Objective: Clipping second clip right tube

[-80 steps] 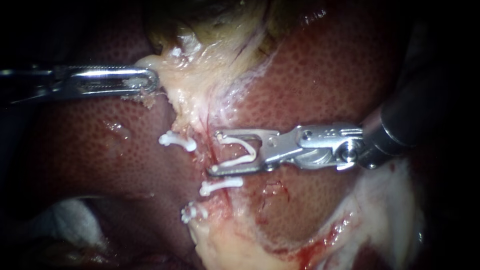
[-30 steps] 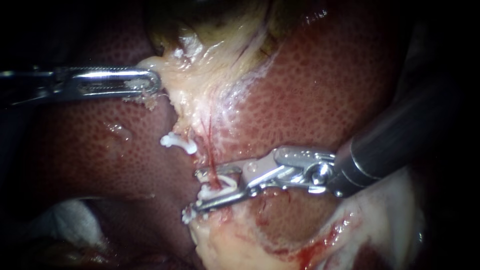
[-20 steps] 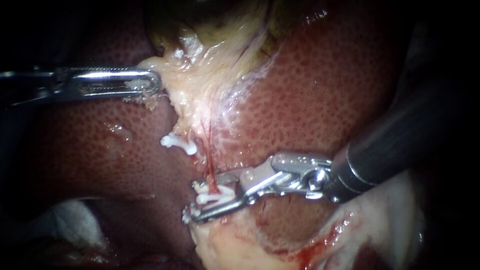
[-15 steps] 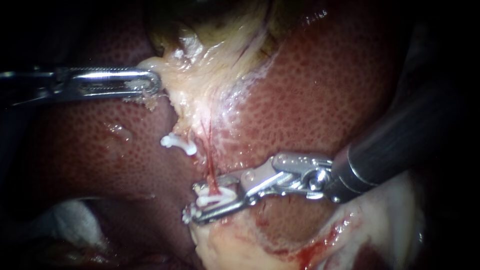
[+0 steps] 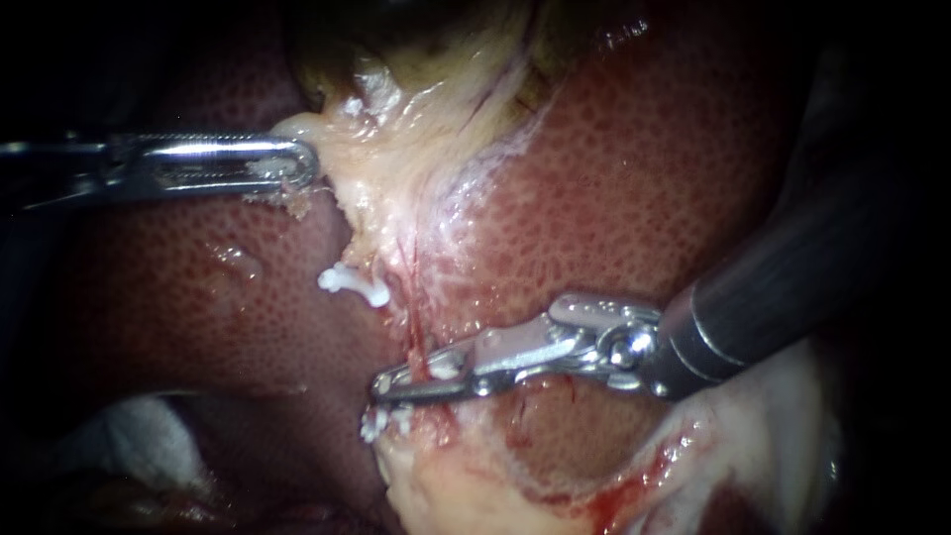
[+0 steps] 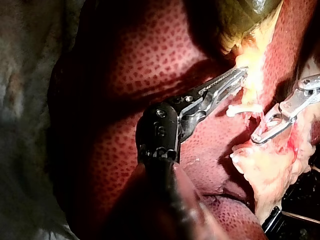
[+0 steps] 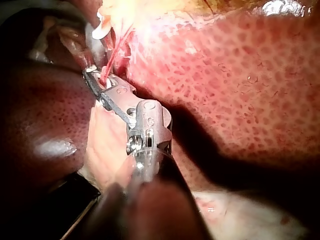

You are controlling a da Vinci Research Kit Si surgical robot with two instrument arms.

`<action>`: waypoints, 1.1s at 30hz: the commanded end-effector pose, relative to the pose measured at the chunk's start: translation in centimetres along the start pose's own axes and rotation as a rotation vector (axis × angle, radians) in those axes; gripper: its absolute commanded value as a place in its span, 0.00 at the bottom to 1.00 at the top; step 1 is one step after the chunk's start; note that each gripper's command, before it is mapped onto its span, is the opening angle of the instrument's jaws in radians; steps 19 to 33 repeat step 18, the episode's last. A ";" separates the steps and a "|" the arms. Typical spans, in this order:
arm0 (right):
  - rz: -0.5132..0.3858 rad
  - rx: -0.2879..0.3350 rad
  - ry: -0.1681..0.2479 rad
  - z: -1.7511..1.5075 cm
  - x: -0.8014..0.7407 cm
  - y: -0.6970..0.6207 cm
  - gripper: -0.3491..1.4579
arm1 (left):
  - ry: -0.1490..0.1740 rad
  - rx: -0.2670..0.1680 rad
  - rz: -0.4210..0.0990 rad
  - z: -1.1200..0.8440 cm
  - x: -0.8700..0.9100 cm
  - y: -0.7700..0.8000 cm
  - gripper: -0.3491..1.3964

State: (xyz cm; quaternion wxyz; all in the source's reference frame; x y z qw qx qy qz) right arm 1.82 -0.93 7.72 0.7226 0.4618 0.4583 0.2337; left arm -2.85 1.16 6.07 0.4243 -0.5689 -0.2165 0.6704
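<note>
Right instrument (image 5: 388, 384), slim silver jaws: clamped across the thin red right tube (image 5: 414, 332), white plastic clip (image 5: 441, 368) squeezed inside. Tube runs 12-to-6, jaws cross it pointing 9 o'clock. Farther, toward 10, left instrument (image 5: 305, 163) grips pale yellow tissue (image 5: 396, 168).

The left instrument (image 5: 297, 163) comes in over the liver's (image 5: 634, 178) left edge, its pincer gripping tissue (image 5: 381, 173) just below the gallbladder (image 5: 416, 40). The right instrument (image 5: 394, 384) comes in from the right, its pincer clamped across the tube (image 5: 412, 329), between the upper clip (image 5: 353, 282) and the lower clip (image 5: 378, 425).
</note>
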 end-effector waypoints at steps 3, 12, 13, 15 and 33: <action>-0.001 0.001 0.000 0.00 0.00 0.00 0.00 | 0.000 0.000 0.000 0.00 0.00 0.00 0.00; -0.002 0.003 0.002 -0.01 -0.01 0.01 0.00 | 0.000 0.000 0.000 0.00 0.00 0.00 0.00; -0.002 0.003 0.002 -0.01 -0.01 0.01 0.00 | 0.000 0.000 0.000 0.00 0.00 0.00 0.00; -0.002 0.003 0.002 -0.01 -0.01 0.01 0.00 | 0.000 0.000 0.000 0.00 0.00 0.00 0.00; -0.002 0.004 0.002 -0.01 -0.01 0.00 0.00 | 0.000 0.000 0.000 0.00 0.00 0.00 0.00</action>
